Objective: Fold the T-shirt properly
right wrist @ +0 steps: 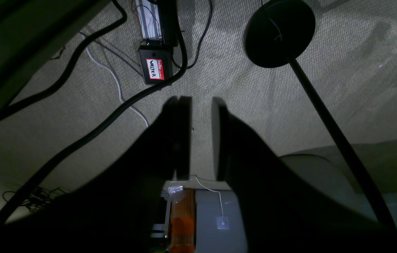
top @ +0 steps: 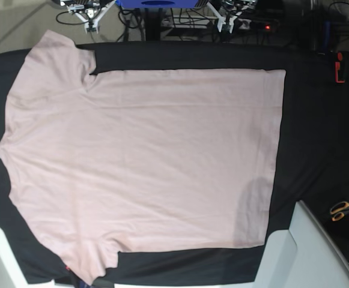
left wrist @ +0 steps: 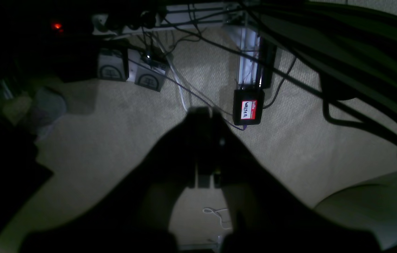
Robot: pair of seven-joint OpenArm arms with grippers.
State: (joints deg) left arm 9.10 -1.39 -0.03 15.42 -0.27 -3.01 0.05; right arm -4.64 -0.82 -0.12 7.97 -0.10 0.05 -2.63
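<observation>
Lying flat, pale pink T-shirt (top: 144, 162), unfolded

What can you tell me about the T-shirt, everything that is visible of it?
The T-shirt is plain pale pink, looks like soft cotton, and has short sleeves. It lies spread flat and unfolded on the black tablecloth, with the shoulders toward the base view's left and the straight hem toward its right. One sleeve points to the top edge, the other to the bottom. Only faint wrinkles show. No gripper touches it.
</observation>
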